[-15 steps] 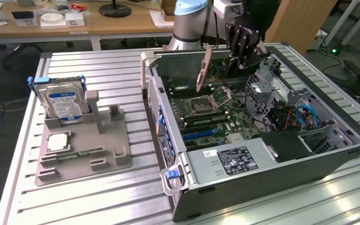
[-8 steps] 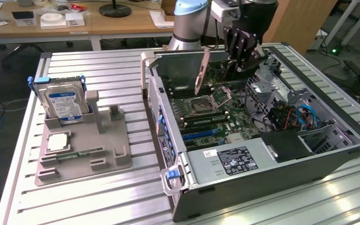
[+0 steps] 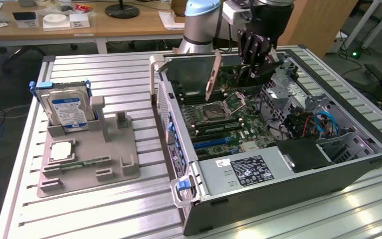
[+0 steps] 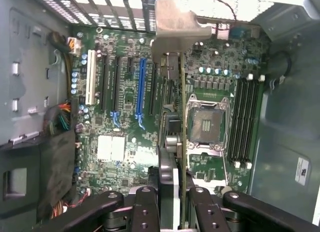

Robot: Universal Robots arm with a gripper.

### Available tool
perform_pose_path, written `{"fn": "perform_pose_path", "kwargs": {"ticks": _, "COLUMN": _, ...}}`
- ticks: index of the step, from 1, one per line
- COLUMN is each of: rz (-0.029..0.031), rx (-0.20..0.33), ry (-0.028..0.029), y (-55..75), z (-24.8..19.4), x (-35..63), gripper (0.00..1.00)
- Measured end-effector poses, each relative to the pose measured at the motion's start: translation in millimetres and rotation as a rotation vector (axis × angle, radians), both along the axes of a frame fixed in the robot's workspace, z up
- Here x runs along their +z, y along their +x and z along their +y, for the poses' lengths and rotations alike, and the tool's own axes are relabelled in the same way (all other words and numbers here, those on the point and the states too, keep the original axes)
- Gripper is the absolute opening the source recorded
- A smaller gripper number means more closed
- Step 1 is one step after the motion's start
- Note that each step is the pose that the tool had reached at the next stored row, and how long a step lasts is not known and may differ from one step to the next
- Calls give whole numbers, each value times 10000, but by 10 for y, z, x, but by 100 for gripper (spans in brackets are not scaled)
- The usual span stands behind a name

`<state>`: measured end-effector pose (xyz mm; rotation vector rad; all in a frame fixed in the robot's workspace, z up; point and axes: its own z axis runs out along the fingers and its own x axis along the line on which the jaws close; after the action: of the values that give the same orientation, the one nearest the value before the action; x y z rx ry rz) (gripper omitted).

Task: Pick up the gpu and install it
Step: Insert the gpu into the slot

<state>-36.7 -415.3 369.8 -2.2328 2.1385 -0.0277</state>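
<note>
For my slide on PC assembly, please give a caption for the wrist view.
The gripper holds the gpu edge-on above the motherboard inside the open computer case.

We see the claw (image 3: 254, 67) clamped on the gpu (image 3: 212, 74). The card stands on edge and tilted, bracket end toward the exterior view's left. It hangs above the motherboard (image 3: 244, 132) inside the open computer case (image 3: 350, 107). On the slatted tabletop (image 3: 111, 209), at the exterior view's left, we note a grey fixture (image 3: 105, 144) holding an upright hard drive (image 3: 68, 107), a cpu chip (image 3: 63, 151) and a memory stick (image 3: 79, 163).
</note>
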Motion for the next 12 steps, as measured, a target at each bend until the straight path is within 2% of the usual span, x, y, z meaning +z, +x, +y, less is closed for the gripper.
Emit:
{"fn": "perform_pose_path", "kwargs": {"ticks": 3, "rz": 1, "rx": -454, "ry": -1, "y": 0, "z": 0, "x": -23, "gripper": 28}}
{"fn": "perform_pose_path", "kwargs": {"ticks": 12, "rz": 8, "rx": -522, "ry": 4, "y": -4, "z": -1, "x": -49, "gripper": 28}}
